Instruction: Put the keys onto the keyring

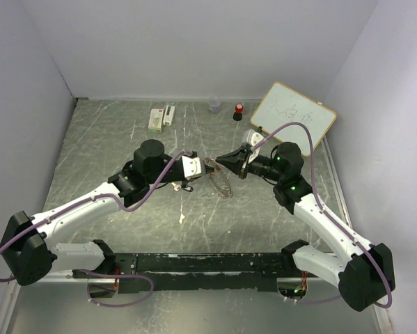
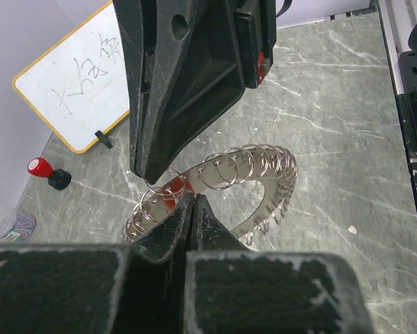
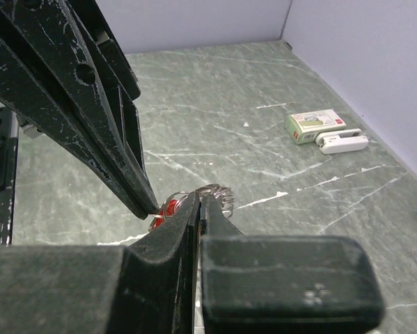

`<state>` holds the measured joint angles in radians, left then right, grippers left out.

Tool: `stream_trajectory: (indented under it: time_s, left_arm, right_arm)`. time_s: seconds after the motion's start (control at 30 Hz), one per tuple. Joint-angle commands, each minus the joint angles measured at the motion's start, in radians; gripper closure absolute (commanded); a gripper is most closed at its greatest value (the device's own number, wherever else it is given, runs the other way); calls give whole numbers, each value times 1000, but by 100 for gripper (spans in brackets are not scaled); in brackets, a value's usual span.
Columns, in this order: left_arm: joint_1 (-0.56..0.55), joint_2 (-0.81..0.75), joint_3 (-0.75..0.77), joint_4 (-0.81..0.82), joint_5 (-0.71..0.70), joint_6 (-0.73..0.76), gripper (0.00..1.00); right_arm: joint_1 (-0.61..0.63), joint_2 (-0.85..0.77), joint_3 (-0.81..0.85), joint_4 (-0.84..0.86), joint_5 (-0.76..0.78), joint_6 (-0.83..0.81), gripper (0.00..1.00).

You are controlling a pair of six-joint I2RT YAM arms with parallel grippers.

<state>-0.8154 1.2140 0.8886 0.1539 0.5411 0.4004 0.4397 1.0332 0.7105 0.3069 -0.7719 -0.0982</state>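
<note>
Left wrist view: left gripper clamps the keyring; right gripper is pinched together.

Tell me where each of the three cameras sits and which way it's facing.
Top external: above and behind the bases, looking down on the table; both arms show, left gripper and right gripper meeting at the keyring.
Left wrist: on the left arm, facing the whiteboard; its own shut fingers fill the bottom.
Right wrist: on the right arm, facing the small box; its own fingers fill the bottom.
Shared: both wrist views show the keyring and the opposite gripper.
</note>
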Motion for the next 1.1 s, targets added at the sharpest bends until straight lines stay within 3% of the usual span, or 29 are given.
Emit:
stream_trajectory:
  time_s: [0.0,0.2,0.23,0.3,0.4,0.73,0.87,1.07]
  left_arm:
    - [-16,-11,-23,48,4,-29,93]
    - [-15,-19,-36,75,-42,-56,93]
    - [-15,-20,-40,87,-66,-71,91]
    - [-16,-27,-43,100,-117,-88,73]
    - [-15,-47,-62,133,-179,-112,61]
    - [-11,-159,-163,316,-380,-193,42]
    - [-4,-142,-136,336,-350,-212,37]
    - [18,-58,-53,322,-248,-230,37]
  right_arm:
    - [-3,-38,-38,185,69,80,100]
    - [-2,-45,-79,297,107,167,100]
    - [-2,-47,-86,318,115,182,100]
    - [-2,-51,-101,362,129,214,100]
    - [-2,-54,-118,403,145,241,100]
    - [-3,-64,-127,406,174,232,100]
    - [-3,-65,-126,398,161,217,100]
    - [-2,-72,-127,374,137,185,100]
